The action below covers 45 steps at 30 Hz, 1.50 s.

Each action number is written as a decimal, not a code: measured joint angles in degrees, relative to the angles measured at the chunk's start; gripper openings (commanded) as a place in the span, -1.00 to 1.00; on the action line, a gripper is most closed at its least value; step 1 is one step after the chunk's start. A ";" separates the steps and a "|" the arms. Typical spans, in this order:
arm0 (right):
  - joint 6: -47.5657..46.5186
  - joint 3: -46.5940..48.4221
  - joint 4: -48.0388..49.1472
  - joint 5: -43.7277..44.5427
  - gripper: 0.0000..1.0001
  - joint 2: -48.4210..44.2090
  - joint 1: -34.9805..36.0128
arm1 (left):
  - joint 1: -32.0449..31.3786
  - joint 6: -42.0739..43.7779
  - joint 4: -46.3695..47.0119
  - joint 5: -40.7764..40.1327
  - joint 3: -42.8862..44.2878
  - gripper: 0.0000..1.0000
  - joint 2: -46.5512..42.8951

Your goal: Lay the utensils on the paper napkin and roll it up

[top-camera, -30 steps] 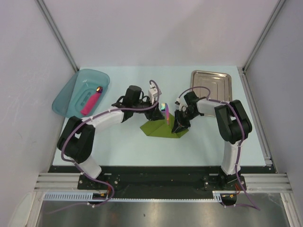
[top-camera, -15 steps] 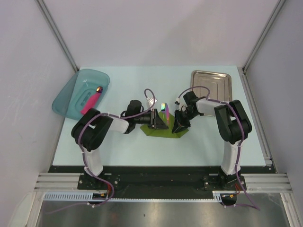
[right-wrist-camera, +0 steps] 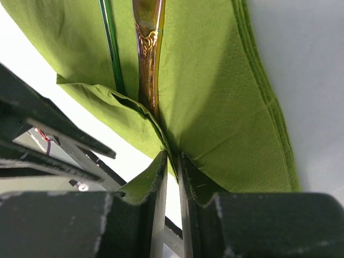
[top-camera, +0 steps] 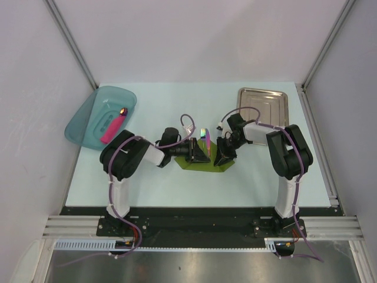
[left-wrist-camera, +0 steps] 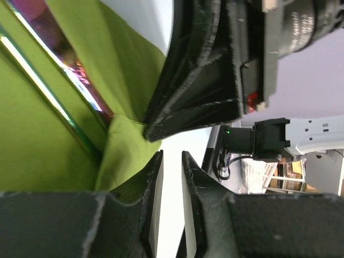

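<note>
On the pale desk (top-camera: 265,171) the paper napkin (top-camera: 203,165) lay folded over the utensils (right-wrist-camera: 148,54) pointing to 12 o'clock; the right hand (right-wrist-camera: 172,161) pinched its 3 o'clock fold, while the left hand (left-wrist-camera: 169,158), barely parted, held what I could not tell, so rolling needed even, snug tension.

loc: robot lab cell | white panel walls (top-camera: 194,41) | alu base rail (top-camera: 70,226) | pale bench (top-camera: 165,183)

White-and-black arms (top-camera: 287,154), purple cables (top-camera: 186,115), black hands (top-camera: 206,154) (top-camera: 220,159)
</note>
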 measured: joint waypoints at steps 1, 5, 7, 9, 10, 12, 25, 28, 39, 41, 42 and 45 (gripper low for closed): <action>-0.02 0.04 -0.11 0.11 -0.62 0.00 0.02 | 0.07 -0.13 0.28 -0.02 0.07 -0.53 0.46; -0.28 0.42 -0.52 0.66 -0.59 0.00 0.26 | 0.37 -0.96 1.07 -0.09 0.37 -0.54 2.08; -0.37 0.59 -0.63 0.79 -0.51 0.00 0.31 | 0.52 -1.31 1.33 -0.20 0.39 -0.55 2.75; -0.46 0.81 -0.76 0.81 -0.26 -0.07 0.31 | 0.63 -1.55 1.38 -0.35 0.42 -0.55 3.30; -0.42 0.96 -0.90 0.72 -0.16 -0.22 0.31 | 0.66 -1.57 1.38 -0.44 0.42 -0.55 3.48; -0.90 1.33 -1.31 1.09 -0.08 -1.05 0.31 | 0.74 -1.62 1.36 -0.48 0.42 -0.56 3.72; -2.91 1.75 -5.51 5.77 0.30 -8.59 -7.15 | 0.83 -1.68 1.20 -0.57 0.59 -0.56 4.00; -3.23 1.03 -6.47 7.41 0.37 -8.57 -9.79 | 0.85 -1.68 1.05 -0.57 0.63 -0.56 4.00; -3.39 -0.68 -7.41 3.37 0.39 -4.28 -10.73 | 0.90 -1.68 1.01 -0.57 0.70 -0.56 4.31; -2.75 -0.59 -6.99 0.44 0.35 -3.30 -10.62 | 0.90 -1.68 1.03 -0.55 0.70 -0.56 4.31; -2.43 -0.55 -6.86 -1.05 0.34 -2.82 -10.49 | 0.90 -1.68 1.01 -0.57 0.70 -0.56 4.31; -1.18 -0.52 -6.10 -6.01 0.32 -1.05 -9.77 | 0.90 -1.68 1.01 -0.55 0.70 -0.56 4.31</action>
